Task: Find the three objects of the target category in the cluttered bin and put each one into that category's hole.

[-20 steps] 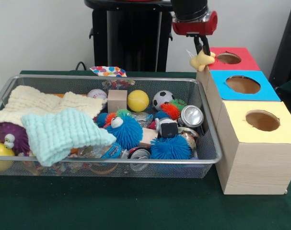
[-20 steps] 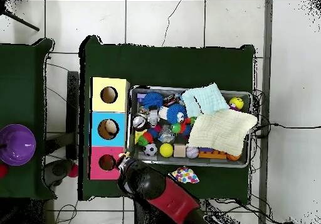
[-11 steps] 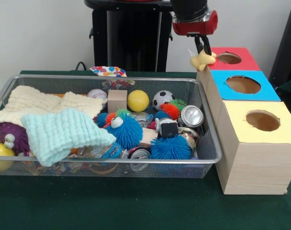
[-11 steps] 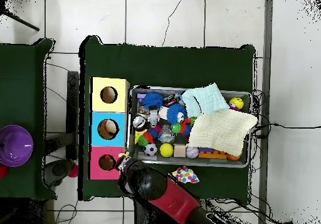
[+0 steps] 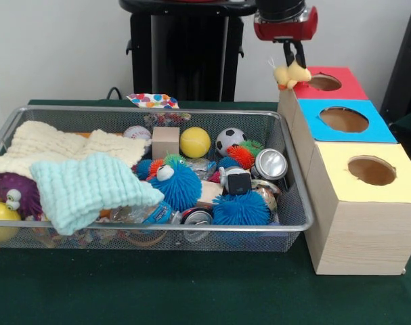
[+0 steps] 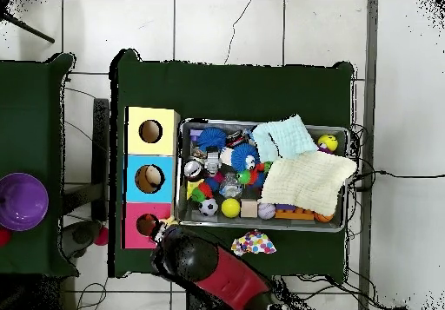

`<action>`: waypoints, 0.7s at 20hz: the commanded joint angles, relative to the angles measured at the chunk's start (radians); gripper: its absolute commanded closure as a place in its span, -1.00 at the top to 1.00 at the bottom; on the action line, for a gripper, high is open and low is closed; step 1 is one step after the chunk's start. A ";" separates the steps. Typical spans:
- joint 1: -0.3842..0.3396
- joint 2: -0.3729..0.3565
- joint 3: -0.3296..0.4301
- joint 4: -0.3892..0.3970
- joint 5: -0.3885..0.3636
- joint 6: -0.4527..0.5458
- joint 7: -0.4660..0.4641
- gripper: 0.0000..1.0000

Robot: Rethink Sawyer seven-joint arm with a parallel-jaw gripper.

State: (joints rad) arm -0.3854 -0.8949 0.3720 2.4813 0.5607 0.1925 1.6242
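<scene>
Yellow plush toy (image 5: pixel 290 74), small and soft: pinched between the narrow black fingers of the gripper (image 5: pixel 294 62), hanging just above the near-left corner of the red box (image 5: pixel 340 87), beside its round hole (image 5: pixel 323 82); whether it touches the box top cannot be told.

Red box, blue box (image 5: pixel 368 128), yellow box (image 5: pixel 395 172): three wooden boxes in a row, touching, each with one round hole in its coloured top, just beside the bin's right wall in the front view.

Wire mesh bin (image 5: pixel 296 220), on green table cloth (image 5: pixel 191 288). Contents: cream knitted cloth (image 5: pixel 49 143); pale teal cloth (image 5: pixel 83 189) lying partly over it; blue fuzzy ball with eyes (image 5: pixel 172 184); second blue fuzzy ball (image 5: pixel 241 208); yellow ball (image 5: pixel 195 142); small football (image 5: pixel 229 139); wooden block (image 5: pixel 165 142); metal can (image 5: pixel 271 164); purple fuzzy toy (image 5: pixel 15 193).

Behind the bin: spotted paper piece (image 5: pixel 153 101).
</scene>
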 commanded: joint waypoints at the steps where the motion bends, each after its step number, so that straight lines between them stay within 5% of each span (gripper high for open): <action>1: 0.105 -0.046 -0.148 -0.144 -0.041 0.231 0.262 -1.00; 8: 0.176 -0.045 -0.257 -0.211 -0.088 0.289 0.265 -1.00; 11: 0.071 -0.047 -0.066 -0.092 0.082 0.133 0.206 -1.00; 14: -0.041 -0.026 0.113 -0.026 0.159 0.005 0.181 -1.00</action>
State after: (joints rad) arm -0.2913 -0.9531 0.2820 2.4444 0.5650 0.3626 1.6242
